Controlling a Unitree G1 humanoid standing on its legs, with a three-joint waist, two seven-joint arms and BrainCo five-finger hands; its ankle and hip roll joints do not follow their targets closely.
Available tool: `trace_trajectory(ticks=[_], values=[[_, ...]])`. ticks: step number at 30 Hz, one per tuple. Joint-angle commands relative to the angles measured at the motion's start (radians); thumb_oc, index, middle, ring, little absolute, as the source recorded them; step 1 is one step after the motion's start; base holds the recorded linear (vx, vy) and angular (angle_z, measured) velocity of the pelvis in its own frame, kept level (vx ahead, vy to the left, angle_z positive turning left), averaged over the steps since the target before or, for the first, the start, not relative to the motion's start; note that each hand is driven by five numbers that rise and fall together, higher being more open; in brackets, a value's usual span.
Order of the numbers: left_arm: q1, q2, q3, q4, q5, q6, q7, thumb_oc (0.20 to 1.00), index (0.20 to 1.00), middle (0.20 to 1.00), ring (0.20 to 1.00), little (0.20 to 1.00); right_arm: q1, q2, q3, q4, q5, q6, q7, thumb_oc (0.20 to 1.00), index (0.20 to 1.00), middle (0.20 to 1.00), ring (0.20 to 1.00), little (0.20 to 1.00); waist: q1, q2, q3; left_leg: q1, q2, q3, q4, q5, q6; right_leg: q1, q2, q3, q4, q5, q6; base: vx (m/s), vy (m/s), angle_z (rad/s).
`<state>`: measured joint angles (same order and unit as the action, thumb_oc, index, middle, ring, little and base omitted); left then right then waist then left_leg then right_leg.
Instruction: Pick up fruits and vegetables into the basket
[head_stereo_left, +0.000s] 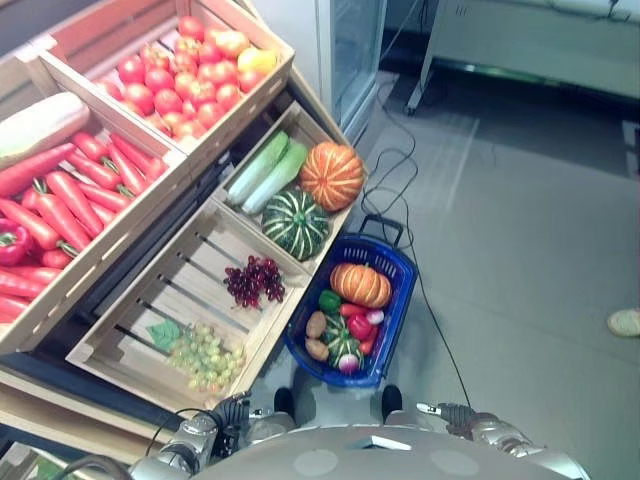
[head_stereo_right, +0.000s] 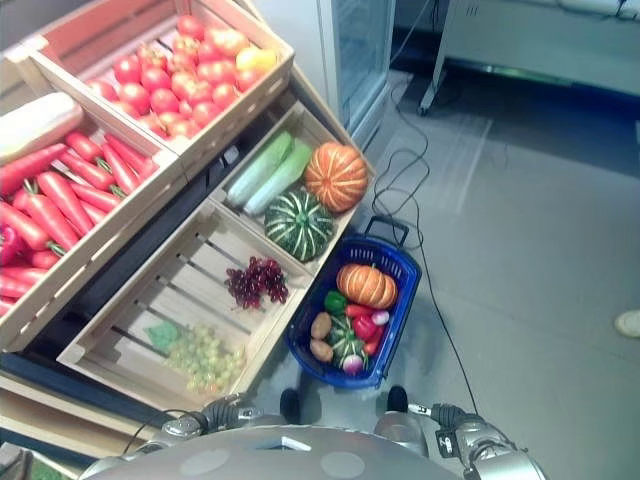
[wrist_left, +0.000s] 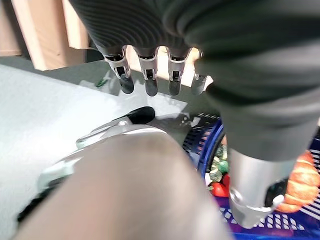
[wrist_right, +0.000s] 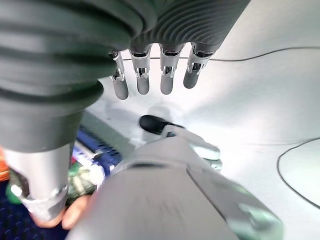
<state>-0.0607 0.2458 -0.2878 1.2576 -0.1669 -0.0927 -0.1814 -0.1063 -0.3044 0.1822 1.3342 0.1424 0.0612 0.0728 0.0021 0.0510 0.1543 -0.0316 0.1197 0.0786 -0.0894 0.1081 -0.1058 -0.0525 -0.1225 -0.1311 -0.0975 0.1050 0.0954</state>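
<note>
A blue basket (head_stereo_left: 393, 262) stands on the floor by the crates' right end. It holds a small orange pumpkin (head_stereo_left: 360, 285), a green pepper (head_stereo_left: 329, 300), a red pepper (head_stereo_left: 361, 327), potatoes (head_stereo_left: 316, 324) and a small striped squash (head_stereo_left: 344, 350). The low crate beside it has purple grapes (head_stereo_left: 255, 281) and green grapes (head_stereo_left: 204, 355). Behind lie an orange pumpkin (head_stereo_left: 332, 175), a green striped pumpkin (head_stereo_left: 295, 223) and pale green Chinese cabbages. My left hand (wrist_left: 148, 75) hangs down with straight fingers and holds nothing. My right hand (wrist_right: 167, 75) hangs the same way, also holding nothing.
The upper crates hold tomatoes (head_stereo_left: 178, 75) and carrots (head_stereo_left: 70, 190), with red peppers (head_stereo_left: 10, 243) at the left edge. A glass-door cabinet (head_stereo_left: 355, 50) and a white table (head_stereo_left: 530, 40) stand behind. A person's shoe (head_stereo_left: 625, 322) shows at the right edge. Grey floor spreads right of the basket.
</note>
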Motion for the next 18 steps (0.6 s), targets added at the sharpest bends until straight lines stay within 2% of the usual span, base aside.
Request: trace_trajectory(ticks=[1, 8, 16, 18], values=[[-0.114, 0.016, -0.008, 0.007, -0.058, -0.056, 0.020, 1.000, 1.000, 1.000, 1.000, 1.000, -0.105, -0.002, 0.021, 0.016, 0.063, -0.010, -0.034, 1.000, 1.000, 1.000, 1.000, 1.000, 0.015, -0.022, 0.131, -0.047, -0.035, -0.050, 0.002, -0.056, 0.045, -0.009, -0.025, -0.028, 0.010, -0.028, 0.011, -0.12, -0.040, 0.10], [-0.183, 0.032, -0.007, -0.059, -0.137, -0.140, 0.034, 1.000, 1.000, 1.000, 1.000, 1.000, -0.175, -0.028, 0.028, -0.006, 0.112, 0.003, -0.039, 1.000, 1.000, 1.000, 1.000, 1.000, 0.019, -0.019, 0.231, -0.145, -0.055, -0.078, 0.002, -0.026, 0.051, -0.101, -0.013, -0.022, 0.024, -0.007, 0.004, -0.11, -0.031, 0.05], [-0.264, 0.041, -0.044, -0.141, -0.218, -0.206, 0.042, 1.000, 1.000, 1.000, 1.000, 1.000, -0.252, -0.050, 0.038, -0.019, 0.160, 0.017, -0.050, 1.000, 1.000, 1.000, 1.000, 1.000, 0.017, -0.005, 0.314, -0.221, -0.069, -0.088, 0.002, 0.000, 0.059, -0.218, -0.014, -0.004, 0.112, -0.018, -0.005, -0.10, -0.002, 0.03], [-0.299, 0.051, -0.054, -0.183, -0.237, -0.235, 0.062, 1.000, 1.000, 1.000, 1.000, 1.000, -0.280, -0.059, 0.049, -0.025, 0.171, 0.021, -0.060, 1.000, 1.000, 1.000, 1.000, 1.000, 0.018, -0.004, 0.344, -0.269, -0.079, -0.088, 0.057, -0.001, 0.059, -0.267, -0.016, 0.000, 0.164, -0.028, -0.013, -0.17, -0.011, 0.01]])
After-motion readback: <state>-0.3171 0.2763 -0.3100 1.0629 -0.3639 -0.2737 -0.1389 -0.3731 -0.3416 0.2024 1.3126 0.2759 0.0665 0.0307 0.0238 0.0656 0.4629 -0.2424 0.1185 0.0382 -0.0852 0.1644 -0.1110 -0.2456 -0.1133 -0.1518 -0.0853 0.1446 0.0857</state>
